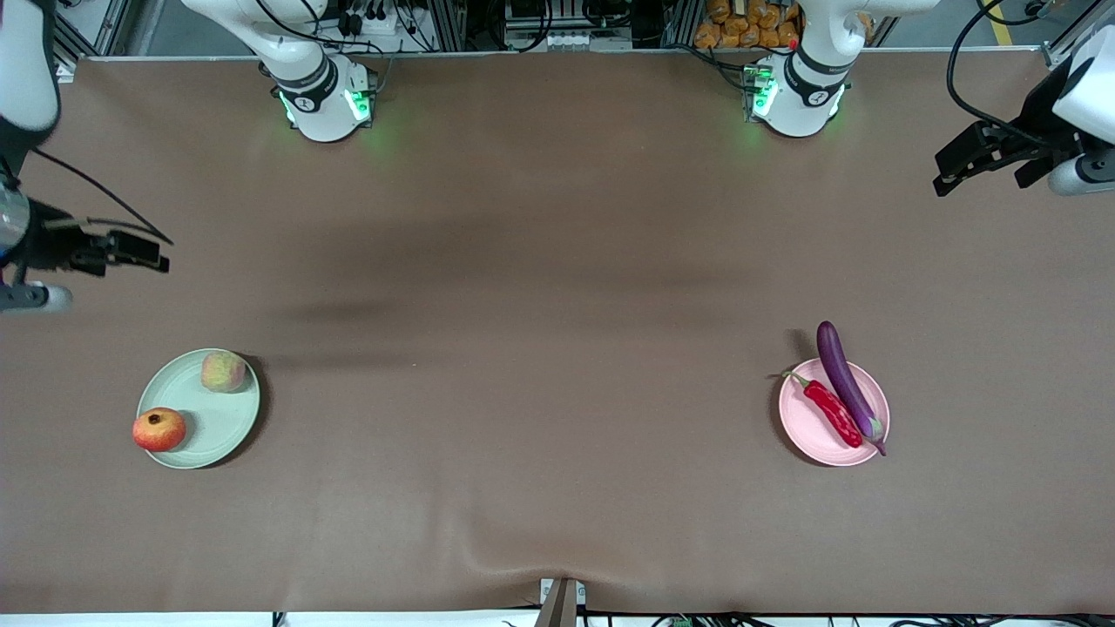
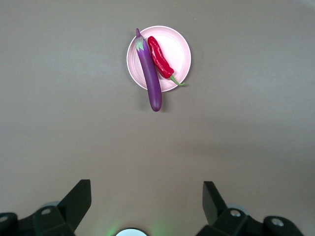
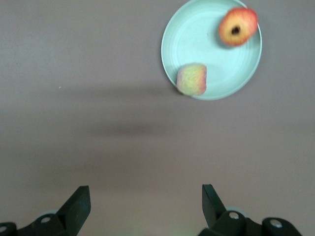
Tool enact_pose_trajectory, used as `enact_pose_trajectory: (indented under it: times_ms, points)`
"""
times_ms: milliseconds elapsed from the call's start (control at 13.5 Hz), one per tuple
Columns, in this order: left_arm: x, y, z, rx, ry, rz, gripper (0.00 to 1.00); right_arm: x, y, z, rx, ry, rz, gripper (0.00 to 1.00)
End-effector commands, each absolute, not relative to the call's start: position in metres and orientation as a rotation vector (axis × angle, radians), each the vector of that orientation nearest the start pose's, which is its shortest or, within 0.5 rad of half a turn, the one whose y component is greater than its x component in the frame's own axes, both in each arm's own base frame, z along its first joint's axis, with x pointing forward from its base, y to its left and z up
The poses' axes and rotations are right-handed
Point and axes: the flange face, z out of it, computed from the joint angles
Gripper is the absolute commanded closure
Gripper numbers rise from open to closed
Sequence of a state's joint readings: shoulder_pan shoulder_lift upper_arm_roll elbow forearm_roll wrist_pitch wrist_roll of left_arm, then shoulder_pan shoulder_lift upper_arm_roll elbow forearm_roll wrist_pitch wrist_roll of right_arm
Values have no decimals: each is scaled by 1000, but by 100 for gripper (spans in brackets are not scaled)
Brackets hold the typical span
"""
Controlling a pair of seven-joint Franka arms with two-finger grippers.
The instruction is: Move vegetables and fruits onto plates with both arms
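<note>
left gripper (image 2: 142, 206) wide open, empty, right gripper (image 3: 142, 206) likewise

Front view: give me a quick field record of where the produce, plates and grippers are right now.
green plate: toward the right arm's end of the table
peach: on the green plate, at its rim farther from the camera
pomegranate: on the green plate's rim, overhanging it
pink plate: toward the left arm's end
chili pepper: on the pink plate
eggplant: across the pink plate, both ends overhanging
left gripper: open, empty, over bare table
right gripper: open, empty, over bare table
</note>
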State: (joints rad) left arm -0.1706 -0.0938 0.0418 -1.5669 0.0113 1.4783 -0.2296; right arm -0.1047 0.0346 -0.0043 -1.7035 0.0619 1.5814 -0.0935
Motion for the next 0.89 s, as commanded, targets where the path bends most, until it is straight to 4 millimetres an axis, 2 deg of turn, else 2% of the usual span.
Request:
enact_pose_trajectory:
  times_ms: [0, 223, 445, 817]
  points:
    - [504, -67, 678, -3147, -173, -11, 0, 525, -32, 571, -3066, 109, 239, 0]
    - [504, -65, 678, -3146, -180, -12, 0, 508, -11, 602, -3072, 87, 231, 0]
    - [503, -67, 677, -3146, -178, -2, 0, 509, -14, 626, -3077, 71, 193, 0]
    - [496, -67, 681, -3140, -177, 33, 0, 506, -18, 649, -3109, 5, 166, 0]
